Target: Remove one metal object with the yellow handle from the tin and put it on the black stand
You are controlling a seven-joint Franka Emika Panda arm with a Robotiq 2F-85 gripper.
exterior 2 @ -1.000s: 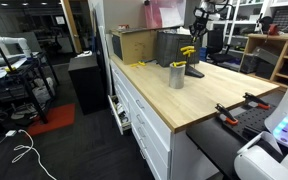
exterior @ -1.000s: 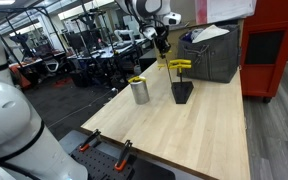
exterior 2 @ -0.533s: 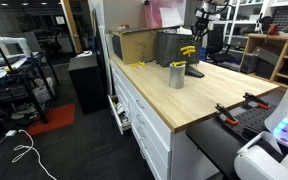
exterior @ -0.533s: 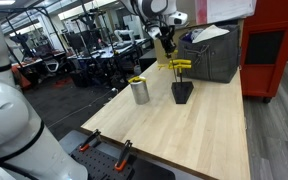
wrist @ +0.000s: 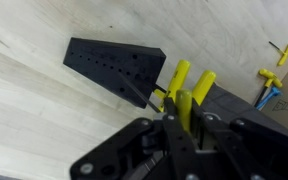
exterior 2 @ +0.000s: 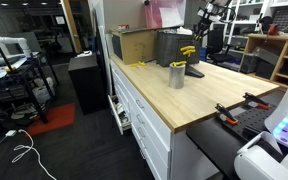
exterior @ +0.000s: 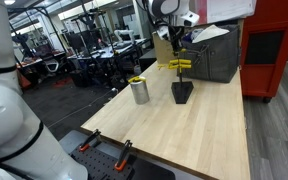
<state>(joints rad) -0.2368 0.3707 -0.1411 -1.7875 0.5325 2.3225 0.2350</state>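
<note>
Metal object with the yellow handle (exterior: 180, 66) is held over the black stand (exterior: 182, 93), centre-right of frame, so placement isn't done. Claw (exterior: 173, 44) hangs just above it; still holding the object. Tin (exterior: 139, 91) stands left of it on the counter (exterior: 184, 140). Left: set the object in the stand, let go, back the arm off.

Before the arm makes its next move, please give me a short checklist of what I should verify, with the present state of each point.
1. Is the metal object with the yellow handle on the black stand? Not yet, it is still held over the stand.
2. Is the gripper free of that object? No; it still holds it, as the wrist view shows.
3. Is the black stand upright on the table? Ok.
4. Is the tin upright? Ok, with yellow handles showing at its rim.
5. Is there room between the gripper and the dark crate behind? Cannot tell.
</note>
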